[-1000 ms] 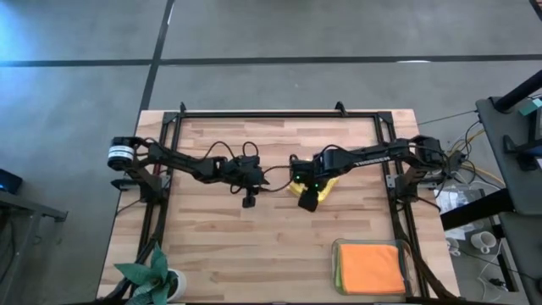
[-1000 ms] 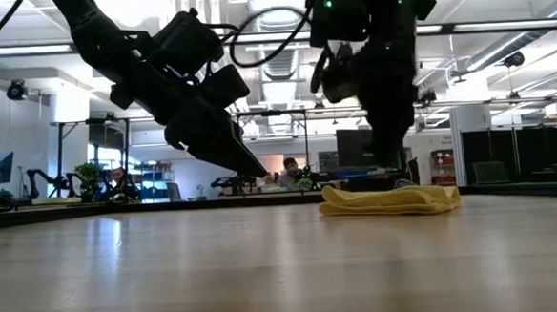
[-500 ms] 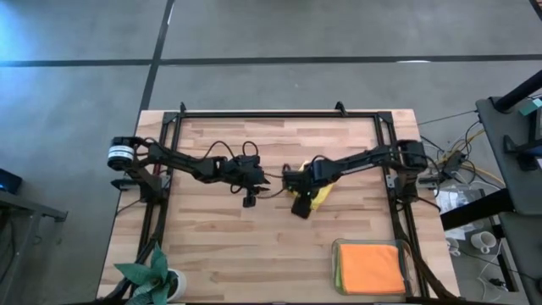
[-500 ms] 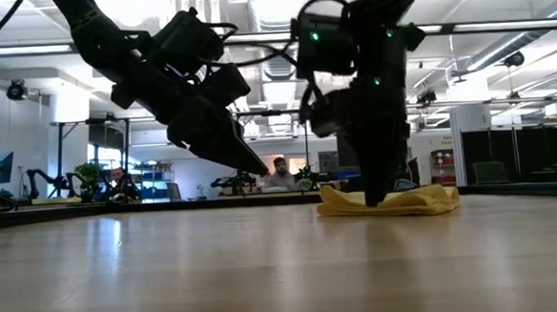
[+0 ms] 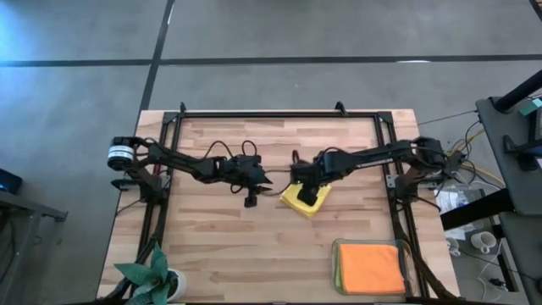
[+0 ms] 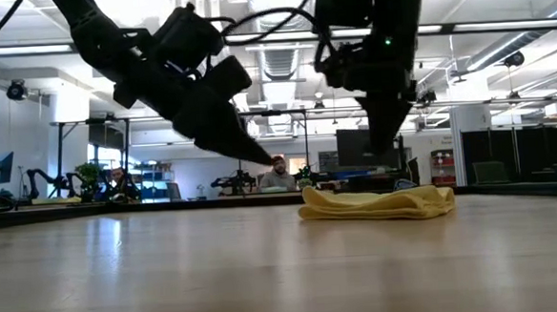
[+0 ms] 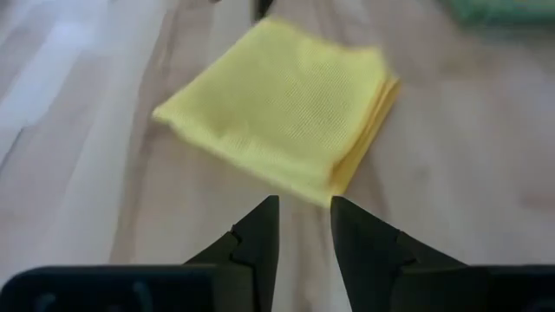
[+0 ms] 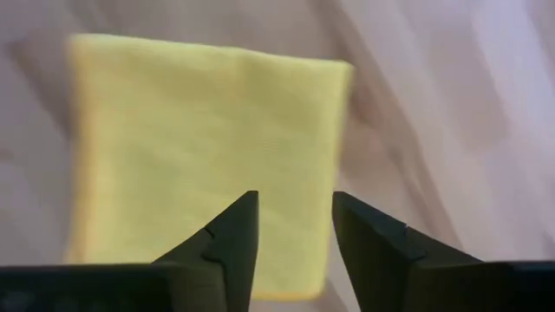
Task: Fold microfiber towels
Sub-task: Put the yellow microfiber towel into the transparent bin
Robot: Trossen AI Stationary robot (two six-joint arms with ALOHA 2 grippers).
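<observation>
Nearby, a clear tray point(image 5: 407, 269) holds an orange towel point(image 5: 371, 266) — plant point(image 5: 146, 275) opposite.

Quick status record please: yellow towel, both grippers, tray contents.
yellow towel: folded yellow towel lying flat mid-table, free of both grippers
right gripper: right gripper above the towel, fingers apart, nothing between them
left gripper: left gripper raised beside the towel, fingers slightly apart, empty
tray: clear tray at the table's near right corner, orange towel on top, a green edge beneath it
</observation>
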